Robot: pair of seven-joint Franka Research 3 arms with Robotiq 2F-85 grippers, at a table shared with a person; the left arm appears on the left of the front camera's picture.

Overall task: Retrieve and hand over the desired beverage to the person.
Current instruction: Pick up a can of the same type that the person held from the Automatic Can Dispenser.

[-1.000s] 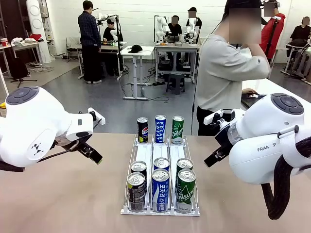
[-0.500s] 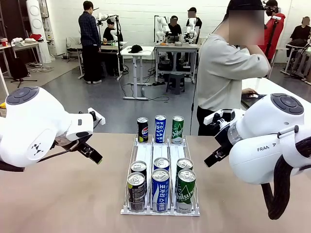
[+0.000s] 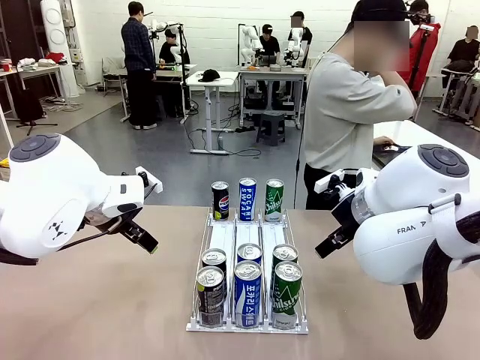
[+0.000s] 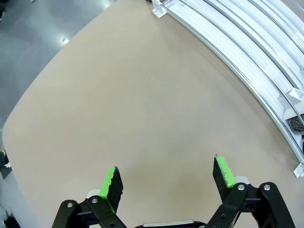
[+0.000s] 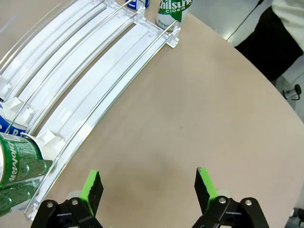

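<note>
My left tool (image 4: 167,176) and right tool (image 5: 148,184) hang wide open, empty. The cans (image 3: 247,296) look stiff, slick, fairly heavy if full; I'd clamp one mid-body, gently.

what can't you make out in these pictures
Front view: labels of the middle-row cans, hidden behind the front-row cans.
Front view: which drink the person wants; no hand points at the rack.
Left wrist view: most of the rack, cut off by the right edge.
Right wrist view: the near green can, cropped by the left edge.
</note>
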